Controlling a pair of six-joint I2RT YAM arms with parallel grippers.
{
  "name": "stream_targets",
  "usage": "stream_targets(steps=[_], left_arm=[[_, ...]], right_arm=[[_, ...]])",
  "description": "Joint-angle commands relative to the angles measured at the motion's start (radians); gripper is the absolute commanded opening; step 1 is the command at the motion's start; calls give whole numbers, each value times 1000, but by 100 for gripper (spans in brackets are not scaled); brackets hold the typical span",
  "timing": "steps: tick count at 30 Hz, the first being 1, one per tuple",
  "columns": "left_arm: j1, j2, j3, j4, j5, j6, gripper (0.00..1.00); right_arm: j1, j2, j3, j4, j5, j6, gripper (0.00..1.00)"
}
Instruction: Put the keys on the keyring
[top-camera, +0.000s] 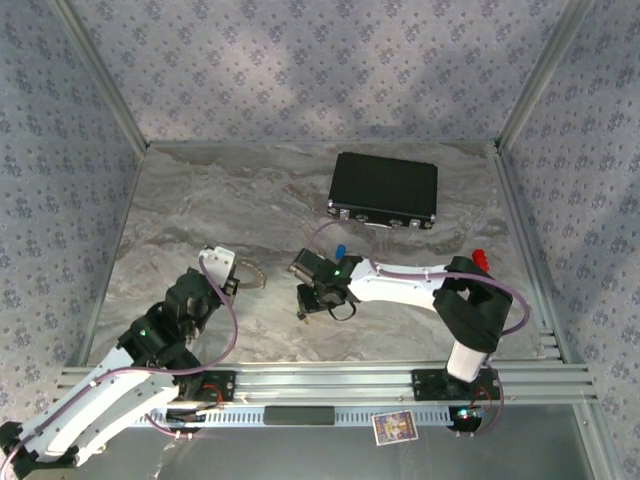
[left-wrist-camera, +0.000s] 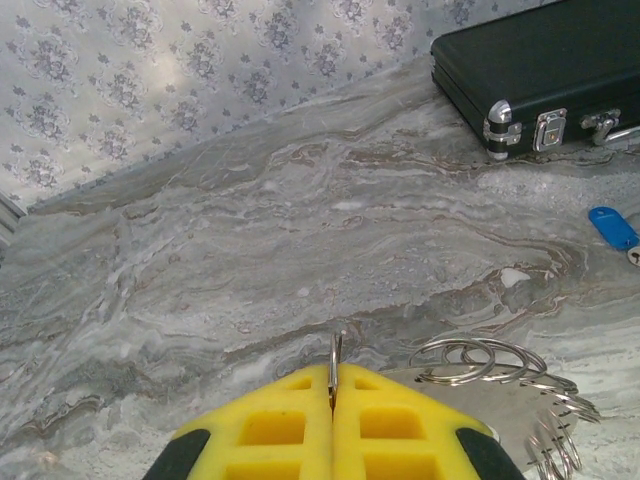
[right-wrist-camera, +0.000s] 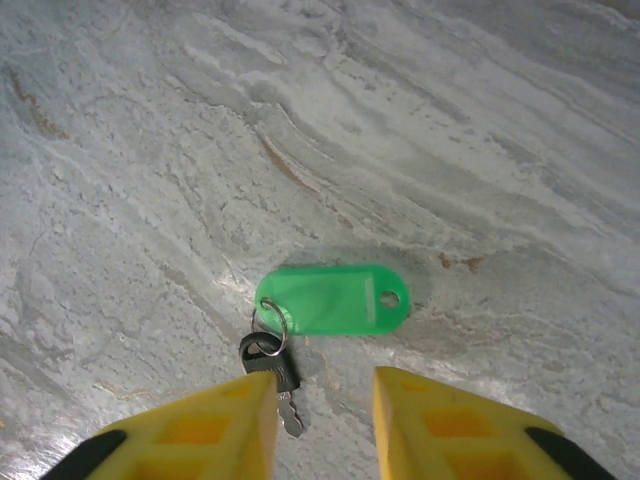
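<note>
A green key (right-wrist-camera: 330, 298) lies flat on the marble: an oval green tag joined by a small split ring to a short black-headed key (right-wrist-camera: 268, 358). My right gripper (right-wrist-camera: 325, 388) hovers just above it, open, with the key's blade beside the left finger (right-wrist-camera: 235, 410) and nothing between the jaws. The blue key (top-camera: 341, 250) lies on the table past the right gripper (top-camera: 304, 303), and its blue tag (left-wrist-camera: 612, 225) also sits at the far right of the left wrist view. My left gripper (left-wrist-camera: 334, 385) is shut on the thin edge of the keyring (left-wrist-camera: 480, 358), whose wire loops spread to its right.
A black rectangular case (top-camera: 385, 190) with metal latches lies at the back right, also seen as the case (left-wrist-camera: 540, 70) ahead of the left gripper. A small red object (top-camera: 480, 258) sits by the right arm's elbow. Patterned walls enclose the marble table (top-camera: 200, 200).
</note>
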Motion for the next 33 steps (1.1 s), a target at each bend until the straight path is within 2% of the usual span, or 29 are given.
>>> stream_targets(steps=[1, 16, 26, 29, 33], left_arm=[[4, -5, 8, 42, 0, 3, 0], [4, -15, 18, 30, -12, 16, 0], [4, -28, 16, 30, -28, 16, 0], [4, -28, 16, 32, -28, 17, 0], [5, -28, 16, 31, -27, 18, 0]], right_arm=[[10, 46, 44, -16, -20, -8, 36], [68, 198, 211, -182, 118, -3, 33], [88, 225, 218, -182, 110, 15, 32], [88, 229, 219, -186, 112, 18, 27], [87, 219, 217, -193, 128, 20, 14]])
